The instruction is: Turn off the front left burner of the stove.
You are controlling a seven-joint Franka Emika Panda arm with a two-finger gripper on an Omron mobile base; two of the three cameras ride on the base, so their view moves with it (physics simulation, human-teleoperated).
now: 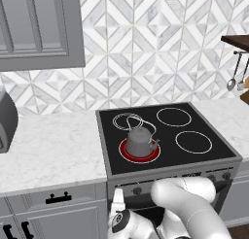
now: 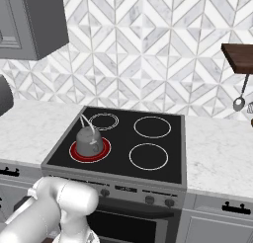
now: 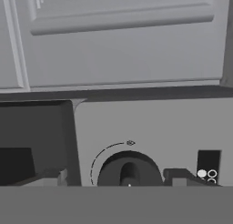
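Observation:
The stove (image 1: 170,168) has a black glass cooktop. Its front left burner (image 1: 125,154) glows red under a grey kettle (image 1: 140,141); from the right base the same burner (image 2: 74,153) and kettle (image 2: 89,141) show. My arm reaches down in front of the stove's control panel. In the hand view my gripper (image 3: 113,175) is open, with one fingertip (image 3: 45,176) left and the other right of a dark round knob (image 3: 129,169). The knob sits close between them with a dial arc around it. Whether the fingers touch it I cannot tell.
White marble counters (image 1: 53,150) flank the stove. A grey appliance (image 1: 6,121) stands at the far left. Ladles (image 1: 232,82) hang under a wooden shelf at the right. More knobs (image 2: 149,199) line the panel, and a drawer handle (image 1: 58,198) lies left of the stove.

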